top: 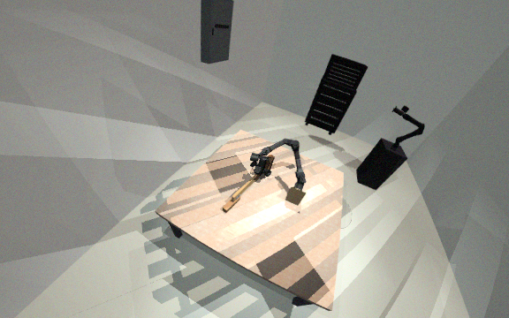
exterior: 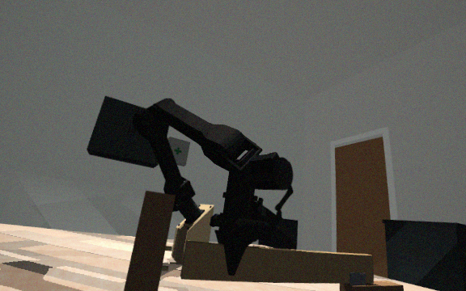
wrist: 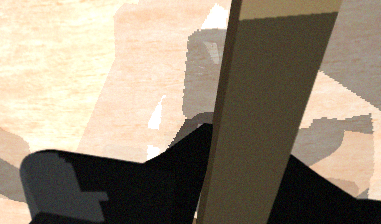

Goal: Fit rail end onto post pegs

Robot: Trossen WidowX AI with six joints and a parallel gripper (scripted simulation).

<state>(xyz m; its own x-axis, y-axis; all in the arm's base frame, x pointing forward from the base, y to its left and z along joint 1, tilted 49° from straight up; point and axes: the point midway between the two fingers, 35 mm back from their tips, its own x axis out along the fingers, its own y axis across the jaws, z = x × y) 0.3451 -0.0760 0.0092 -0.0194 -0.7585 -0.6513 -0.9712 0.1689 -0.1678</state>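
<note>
The long wooden rail (top: 245, 187) (exterior: 298, 264) (wrist: 271, 95) runs from the low footboard block (top: 228, 207) (exterior: 383, 288) toward the post (exterior: 150, 242). Its far end is at the bracket (exterior: 357, 279). Its near end appears raised off the table, and the top edge rises toward the post in the exterior view. A narrow gap shows between that end and the post. My gripper (top: 262, 173) (exterior: 234, 259) (wrist: 229, 135) is shut on the rail, nearer the post end. The pegs and the holes in the rail end are not visible.
The arm's base stands on a pale block (top: 295, 195) (exterior: 202, 226) beside the rail, on the wooden table (top: 281, 230). The arm arches over from there. A second arm on a black pedestal (top: 380, 163) and a black rack (top: 338, 94) stand beyond the table.
</note>
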